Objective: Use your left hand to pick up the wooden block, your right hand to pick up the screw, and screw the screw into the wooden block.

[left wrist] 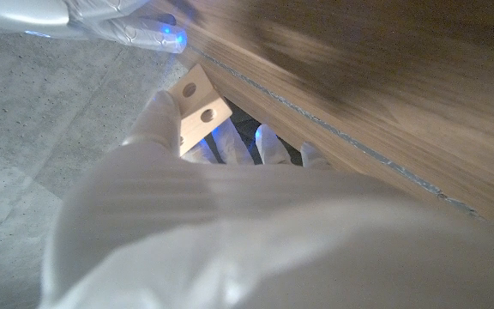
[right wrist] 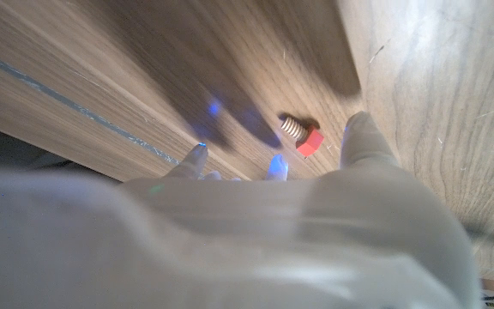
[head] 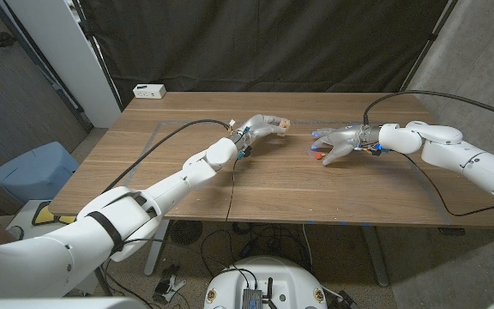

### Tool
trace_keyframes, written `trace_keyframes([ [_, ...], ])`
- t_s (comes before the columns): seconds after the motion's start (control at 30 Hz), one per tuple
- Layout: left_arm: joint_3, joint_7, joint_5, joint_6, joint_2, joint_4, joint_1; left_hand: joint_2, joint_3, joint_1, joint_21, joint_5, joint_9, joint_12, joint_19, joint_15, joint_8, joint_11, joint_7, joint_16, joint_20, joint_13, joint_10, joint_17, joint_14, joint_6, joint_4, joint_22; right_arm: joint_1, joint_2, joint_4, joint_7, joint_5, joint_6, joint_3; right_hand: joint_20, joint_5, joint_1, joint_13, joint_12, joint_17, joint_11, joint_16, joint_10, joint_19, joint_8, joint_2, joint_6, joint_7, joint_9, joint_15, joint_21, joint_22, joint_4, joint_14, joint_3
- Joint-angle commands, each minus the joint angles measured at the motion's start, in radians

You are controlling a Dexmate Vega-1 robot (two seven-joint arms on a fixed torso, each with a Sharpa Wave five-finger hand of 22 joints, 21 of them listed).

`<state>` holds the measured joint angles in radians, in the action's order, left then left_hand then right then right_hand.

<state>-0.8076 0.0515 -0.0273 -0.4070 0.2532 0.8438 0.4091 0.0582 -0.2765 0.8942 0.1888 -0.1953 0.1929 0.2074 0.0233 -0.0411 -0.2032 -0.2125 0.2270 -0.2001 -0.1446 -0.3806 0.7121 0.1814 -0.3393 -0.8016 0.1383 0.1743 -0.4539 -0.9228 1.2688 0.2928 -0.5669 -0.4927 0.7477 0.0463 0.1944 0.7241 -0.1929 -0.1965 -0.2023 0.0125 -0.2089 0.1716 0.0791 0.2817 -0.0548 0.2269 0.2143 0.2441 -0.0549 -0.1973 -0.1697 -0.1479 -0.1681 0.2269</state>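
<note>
While the left robot hand (head: 264,128) reaches across the desk (head: 195,202) grasping one wooden block (left wrist: 200,112) with two holes, raised off the surface, the right robot hand (head: 337,143) hovers with fingers spread, released, over one red-headed screw (right wrist: 303,135) lying on the wood. One white box (head: 149,90) sits at the far left corner. Black curtain behind; grey floor.
</note>
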Motion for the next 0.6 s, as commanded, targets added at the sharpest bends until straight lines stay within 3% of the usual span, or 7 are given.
trace_keyframes([
  [0.03, 0.000, 0.001, 0.000, 0.012, 0.004, 0.016, 0.007, 0.002, -0.001, -0.008, 0.007, -0.004, 0.006, 0.005, 0.006, -0.092, -0.006, -0.003, -0.003, -0.003, 0.000, -0.001, 0.004, 0.003, -0.008, -0.012, -0.003, 0.003, 0.011, 0.005, -0.015, -0.019, -0.014, -0.018, 0.010, 0.001, 0.008, 0.010, -0.004, -0.006, -0.001, 0.002, -0.005, 0.039, 0.011, 0.013, 0.002, 0.013, 0.004, 0.005, 0.006, -0.007, -0.002, 0.000, -0.009, 0.008],
  [0.6, -0.003, -0.006, -0.005, -0.004, -0.008, -0.018, -0.004, 0.004, -0.002, -0.010, 0.008, -0.004, 0.006, 0.005, 0.007, -0.092, -0.006, -0.004, -0.003, -0.003, 0.001, 0.000, 0.004, 0.002, -0.010, -0.013, -0.002, 0.003, 0.020, 0.022, -0.042, -0.064, -0.024, -0.037, 0.018, -0.002, 0.010, 0.023, -0.003, -0.015, 0.000, 0.007, -0.012, -0.003, 0.040, 0.061, -0.001, 0.105, 0.001, 0.016, 0.017, -0.009, -0.002, -0.004, 0.023, 0.013],
])
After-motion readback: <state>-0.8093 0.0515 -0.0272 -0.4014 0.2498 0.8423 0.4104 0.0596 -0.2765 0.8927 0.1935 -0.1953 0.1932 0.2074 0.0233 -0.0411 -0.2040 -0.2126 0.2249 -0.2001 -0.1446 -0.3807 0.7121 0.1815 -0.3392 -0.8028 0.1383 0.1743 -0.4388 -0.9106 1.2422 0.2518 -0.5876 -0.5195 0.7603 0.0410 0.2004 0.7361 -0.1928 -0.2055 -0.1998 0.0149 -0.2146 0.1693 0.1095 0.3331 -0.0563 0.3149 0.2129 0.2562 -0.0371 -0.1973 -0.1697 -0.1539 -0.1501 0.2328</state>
